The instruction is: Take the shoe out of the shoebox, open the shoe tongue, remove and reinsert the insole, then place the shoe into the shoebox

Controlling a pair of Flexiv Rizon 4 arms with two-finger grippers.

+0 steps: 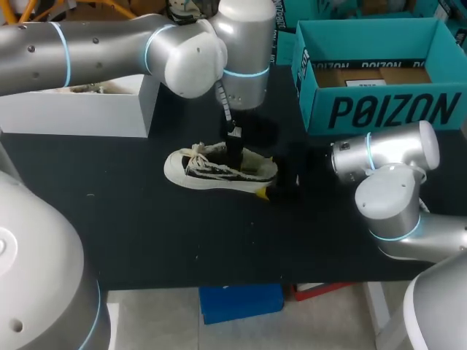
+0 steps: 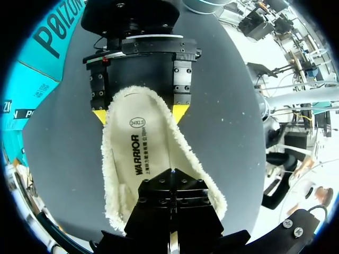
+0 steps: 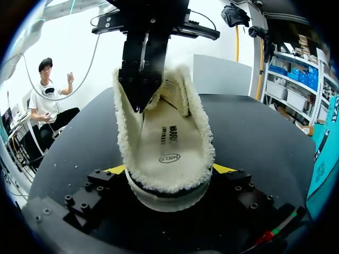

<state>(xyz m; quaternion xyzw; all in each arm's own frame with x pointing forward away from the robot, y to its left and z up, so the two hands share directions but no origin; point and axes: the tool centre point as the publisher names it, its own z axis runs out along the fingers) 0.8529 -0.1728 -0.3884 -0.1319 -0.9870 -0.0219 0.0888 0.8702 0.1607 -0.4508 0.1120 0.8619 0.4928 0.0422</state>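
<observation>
The right claw [image 3: 169, 170] is gripping the shoe [image 3: 168, 135] by its heel on the surface [image 1: 146, 226]. Just ahead, the left claw [image 2: 172, 180], closed, is poking down onto the insole [image 2: 139, 153].

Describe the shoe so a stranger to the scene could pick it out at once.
On the black table, in front of the gap between the white box and the open teal shoebox, stands a cream lace-up shoe. Its fleecy lining and the right gripper clamped round its heel set it apart.

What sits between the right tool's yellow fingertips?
The heel of the white fleece-lined shoe, gripped by the right tool; clearest in the right wrist view.
</observation>
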